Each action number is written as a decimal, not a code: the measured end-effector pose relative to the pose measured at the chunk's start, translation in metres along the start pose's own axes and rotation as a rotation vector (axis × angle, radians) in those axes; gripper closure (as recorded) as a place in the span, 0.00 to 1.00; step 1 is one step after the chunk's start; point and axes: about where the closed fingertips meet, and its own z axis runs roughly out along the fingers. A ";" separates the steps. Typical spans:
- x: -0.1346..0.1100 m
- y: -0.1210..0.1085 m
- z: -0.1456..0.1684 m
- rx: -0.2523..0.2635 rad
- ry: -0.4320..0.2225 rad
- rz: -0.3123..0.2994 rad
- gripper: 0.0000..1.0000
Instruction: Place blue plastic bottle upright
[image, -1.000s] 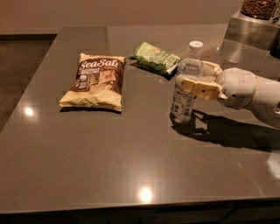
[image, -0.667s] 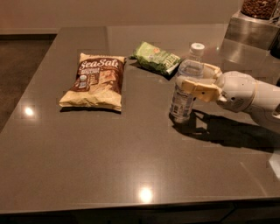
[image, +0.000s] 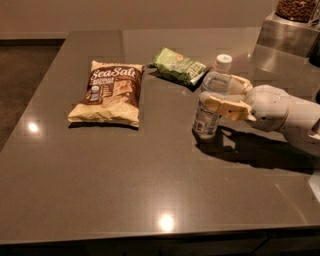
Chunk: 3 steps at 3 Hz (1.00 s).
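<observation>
The pincer (image: 220, 92) sits right of centre in the frame, opening around the middle of the bottle (image: 206, 120), one cream finger across its front and the other behind its shoulder. The bottle stands with its base on or just above the bench (image: 150, 175); I cannot tell which. It stands upright, the white cap at the top.

To finish well, I judge the wrist should first keep the cap straight over the base. The base should then press flat on the bench, and the fingers should go on parting slowly and evenly so neither drags the bottle sideways. A straight retreat to the right would keep clear of it.

The bottle is thin clear plastic, ribbed near the shoulder, with a pale label. It probably dents easily and, being narrow-footed, topples readily. The bench is smooth, dark and glossy, likely offering little grip. At upper left lies a crinkly chip bag (image: 107, 92), and a green packet (image: 179, 66) lies just behind the bottle.
</observation>
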 end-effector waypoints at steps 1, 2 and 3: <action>0.005 0.004 0.003 -0.044 0.034 -0.042 0.31; 0.009 0.005 0.006 -0.075 0.064 -0.051 0.08; 0.008 0.005 0.008 -0.078 0.063 -0.051 0.00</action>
